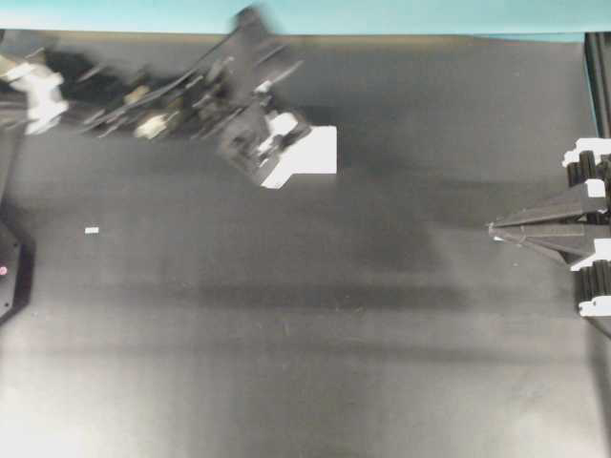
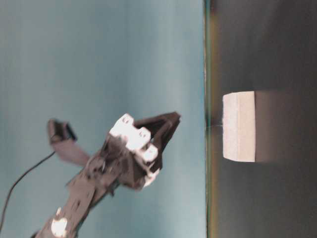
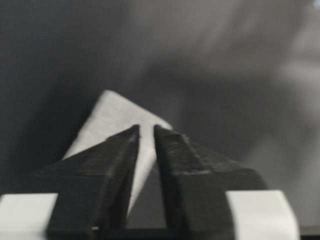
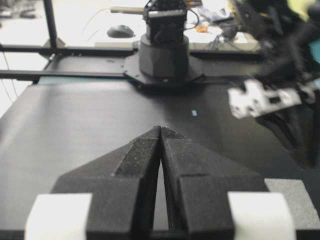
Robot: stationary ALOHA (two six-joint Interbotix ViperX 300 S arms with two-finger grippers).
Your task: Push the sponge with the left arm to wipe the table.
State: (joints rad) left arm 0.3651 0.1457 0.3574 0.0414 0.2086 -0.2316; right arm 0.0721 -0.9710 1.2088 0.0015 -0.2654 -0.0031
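The sponge is a white block lying flat on the black table near the far teal edge. It also shows in the table-level view and the left wrist view. My left gripper hangs over the sponge's left part, blurred, with its jaws almost together and nothing between them. In the table-level view the left gripper is raised off the table, apart from the sponge. My right gripper is shut and empty at the right side.
A tiny white fleck lies on the table at the left and also shows in the right wrist view. The left arm's base stands at the far end there. The right arm's gripper sits at the right edge of the overhead view.
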